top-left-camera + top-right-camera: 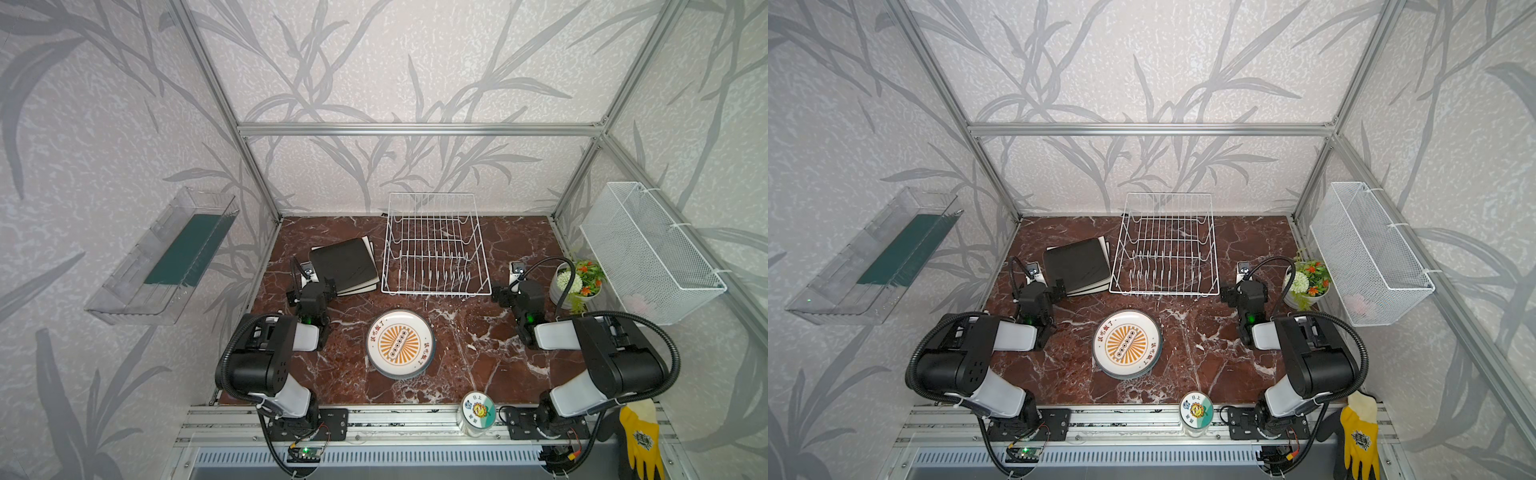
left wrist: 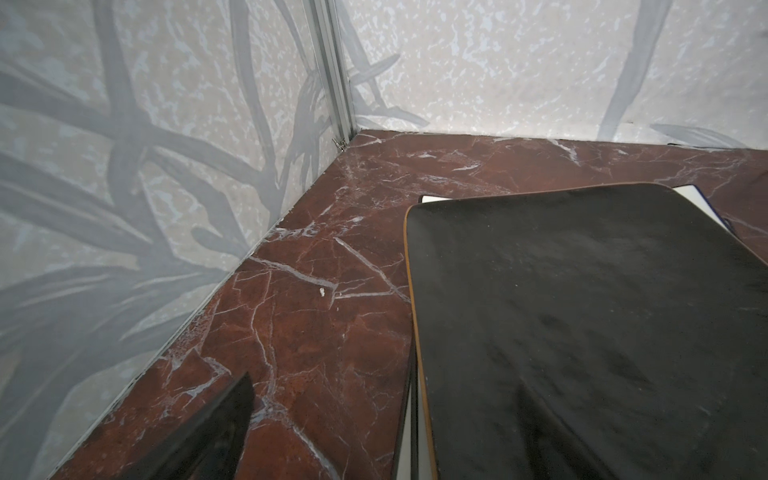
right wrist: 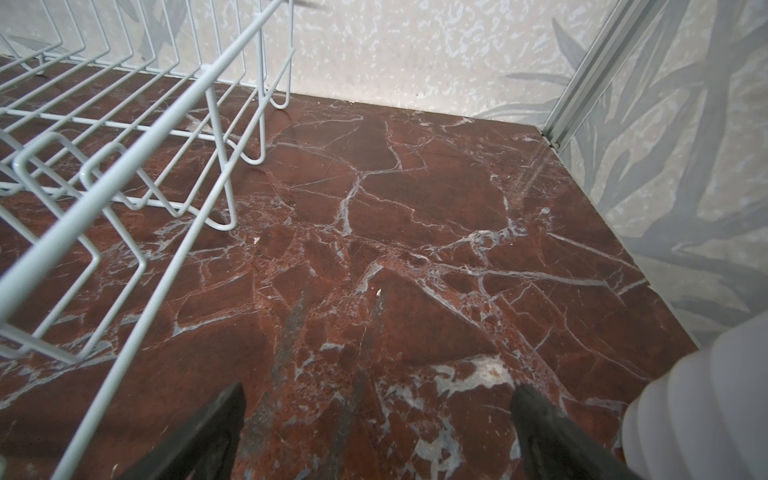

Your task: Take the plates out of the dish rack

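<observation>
At the back of the desk (image 1: 478,353), in both top views: dish rack (image 1: 434,245) with no plate in any slot. Just left of it, black square plate (image 1: 343,264) lying flat atop cream square plates (image 1: 359,289); nearer the front, round sunburst plates (image 1: 400,344) stacked mid-desk. Left end effector (image 1: 324,291) at the square stack's near corner, right end effector (image 1: 505,293) just off the rack's front right corner, flower pot (image 1: 556,289) close beside that arm. From the left wrist: black square plate (image 2: 582,311) filling one side, cream square plates (image 2: 405,198) peeking from under it, one dark finger (image 2: 216,428) over bare desk, jaws spread wide, gripping nothing. From the right wrist: both fingers (image 3: 208,428) far apart above bare marble, nothing between them, dish rack (image 3: 124,160) wires alongside, flower pot (image 3: 706,395) close on the opposite side. Looks finished, judging by the bare slots. To close out well: confirm no plate left in the rack, draw each arm straight back and up, keep jaws wide, avoid nudging the square stack, the rack rim or the pot.
</observation>
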